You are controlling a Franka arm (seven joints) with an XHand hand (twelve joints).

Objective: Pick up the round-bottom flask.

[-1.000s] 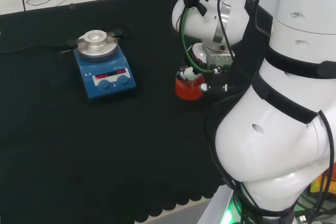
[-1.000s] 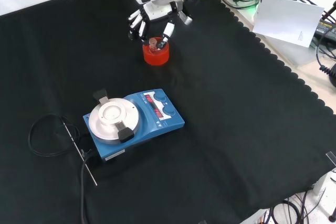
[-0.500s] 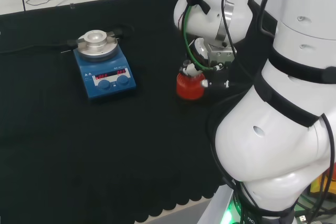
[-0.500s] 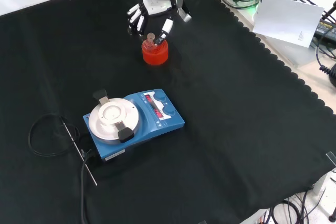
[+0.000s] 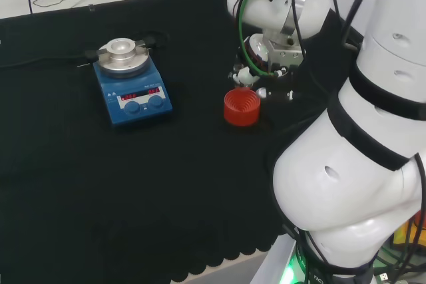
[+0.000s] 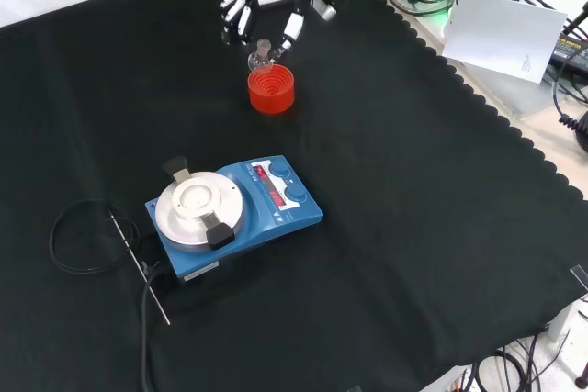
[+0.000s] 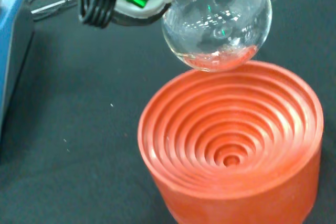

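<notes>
The clear round-bottom flask [image 7: 218,24] hangs just above the red ribbed stand [image 7: 231,145], clear of its rings. In the front view the hand [image 6: 266,11] comes in from the top, its fingers curled round the neck of the flask [image 6: 261,57], with the red stand [image 6: 271,88] right below. From the head camera the hand [image 5: 256,74] sits above and behind the stand [image 5: 241,107]; the glass there is hard to make out.
A blue hotplate stirrer [image 6: 230,216] with a round metal top stands on the black cloth [image 6: 423,227] nearer the front camera, with a black cable [image 6: 83,245] and a thin rod beside it. The arm's white links [image 5: 359,151] take up the head view's right.
The hand has risen with the flask, lifting it out of the red stand. The stand stays in place on the cloth.
</notes>
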